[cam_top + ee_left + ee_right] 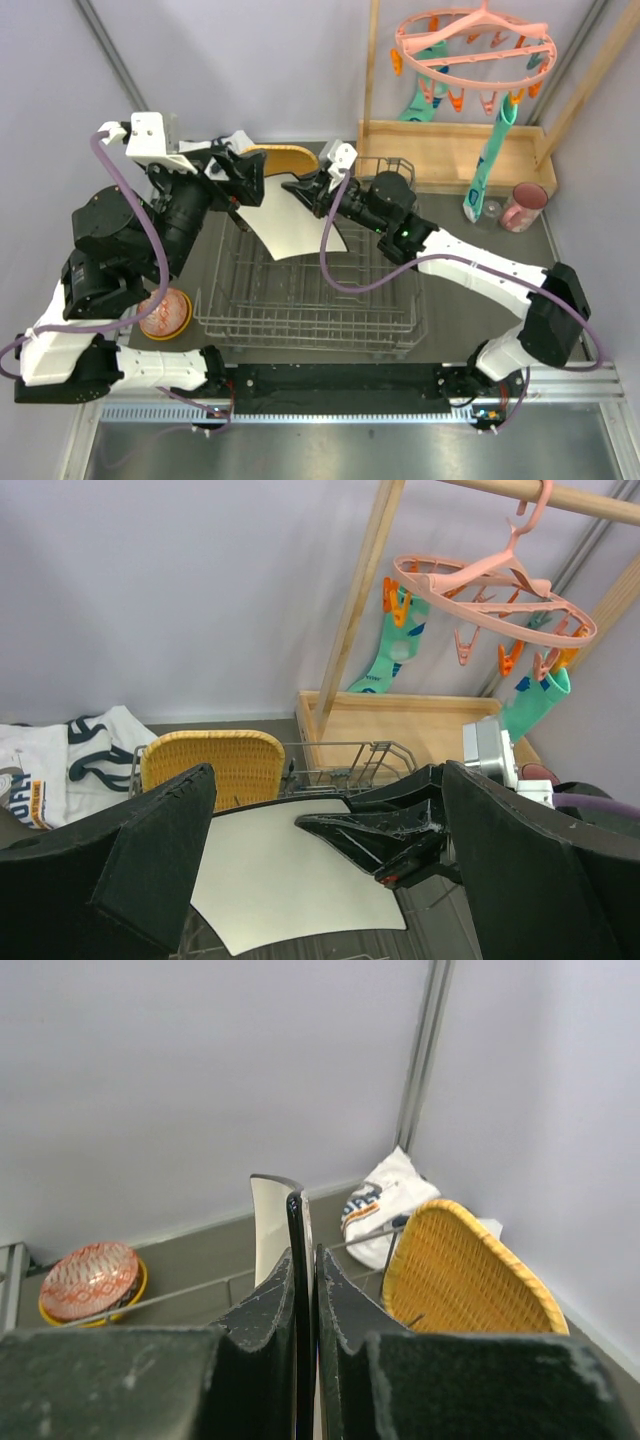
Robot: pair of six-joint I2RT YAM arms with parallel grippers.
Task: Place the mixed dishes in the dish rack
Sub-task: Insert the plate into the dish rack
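Held pale plate (270, 1220) edge-on, pinched in right gripper (303, 1265); stood between orange bowl (92, 1280) and yellow plate (465, 1275), white cloth (385, 1200) behind.

Dish rack (300, 300): thin grey metal wire, slight sheen. Held plate (290, 220) — pale face smooth & matt; its edge in right wrist view is dark, glossy. Yellow plate (285, 156): ribbed, woven-looking texture, matt. Orange bowl (165, 313): glazed, shiny. Right gripper (304, 1265) pads (262, 1310): black, matt, grainy. Tray (450, 150): bare light wood. Hanger (475, 45): smooth pink plastic. Socks (488, 165) & white cloth (60, 765) — soft fabric.
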